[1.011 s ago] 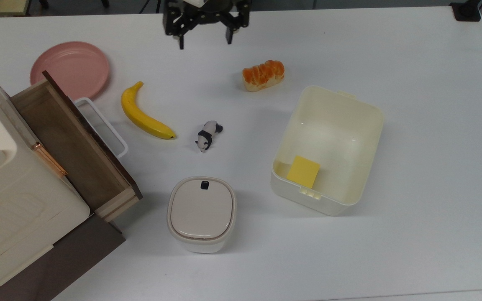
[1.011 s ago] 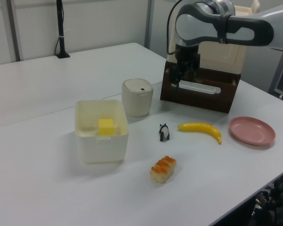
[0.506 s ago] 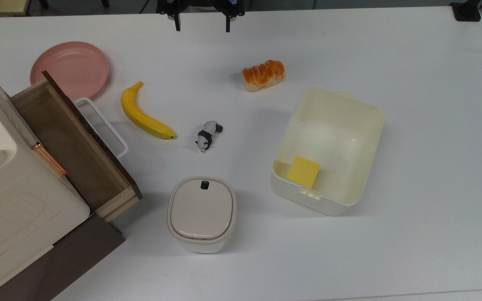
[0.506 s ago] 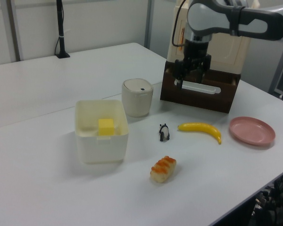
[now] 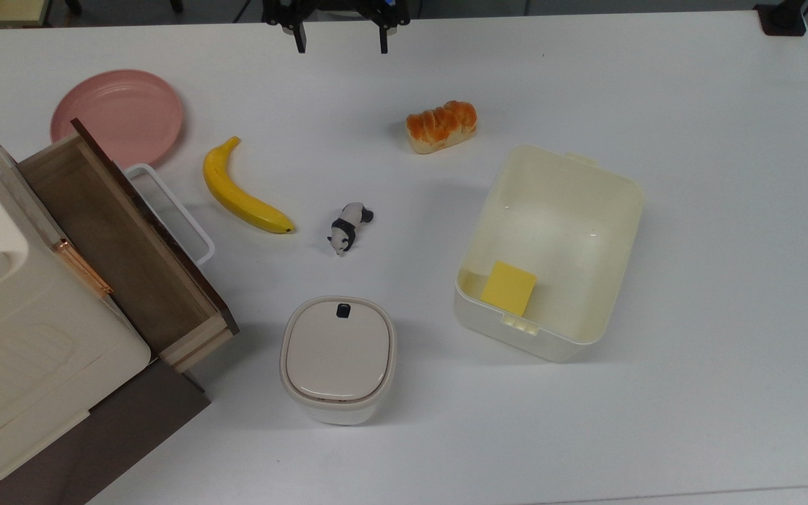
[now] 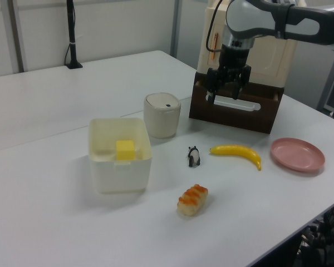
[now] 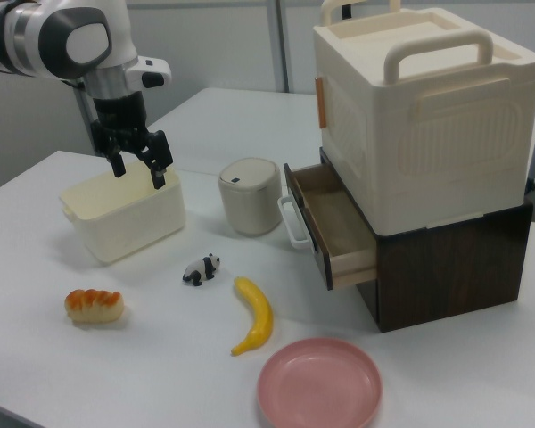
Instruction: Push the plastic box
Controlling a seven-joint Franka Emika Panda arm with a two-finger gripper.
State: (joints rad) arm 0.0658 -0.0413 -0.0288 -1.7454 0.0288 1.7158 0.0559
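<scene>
My pincer (image 7: 140, 170) hangs above the table (image 5: 712, 105) with its two fingers spread apart, holding nothing. One box (image 5: 551, 249) sits on the table at the top view's right, well apart from my pincer, lidless, with one yellow block (image 5: 509, 287) inside against a short wall. One bread roll (image 5: 441, 125) lies near it. Further off: one panda (image 5: 349, 226), one banana (image 5: 239, 193), one lidded container (image 5: 337, 358), one pink plate (image 5: 118, 116), one cabinet (image 7: 428, 116) with one drawer (image 5: 120, 242) pulled open.

Top view looks straight down; left and right views look across the table from the same side, at crossing angles.
</scene>
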